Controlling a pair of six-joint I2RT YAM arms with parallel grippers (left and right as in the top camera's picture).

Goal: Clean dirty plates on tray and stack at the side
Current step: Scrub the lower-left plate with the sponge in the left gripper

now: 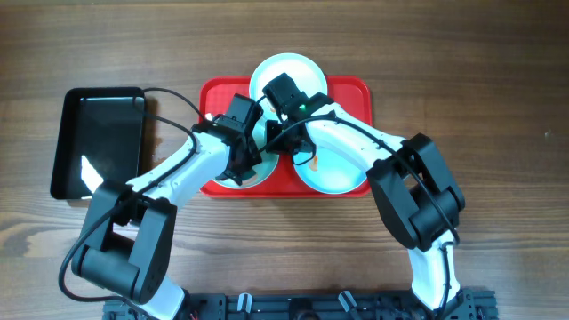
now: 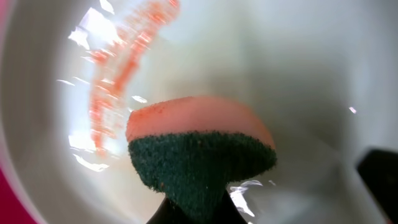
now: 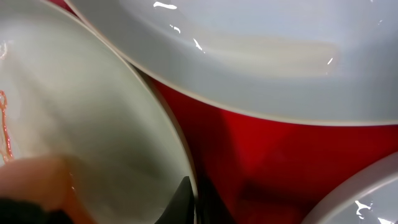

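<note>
- My left claw [image 2: 193, 214] is clenched on a sponge [image 2: 199, 155], green scouring face towards the camera, orange foam face away from it.
- The sponge sits inside the near-left plate [image 2: 298, 74]. The sauce smear [image 2: 112, 81] runs in an arc up the plate's inner wall, left of the sponge and beyond it. I judge the next wipe must sweep that way.
- My right claw [image 3: 193, 205] is clenched at this same plate's rim and seems to pinch it steady, though the contact is partly hidden.
- The left arm is the one on the smear; the right only braces.
- All three plates lie on the red tray [image 1: 351, 89]: the far plate [image 1: 284, 69] just beyond both claws, the near-right plate [image 1: 342, 173] beside my right arm.
- Room is tight: the plate rims nearly touch, with only a narrow strip of red between them.
- The black tray [image 1: 98, 133] lies left on the worktop [image 1: 498, 80], well apart. No plate is stacked aside yet.
</note>
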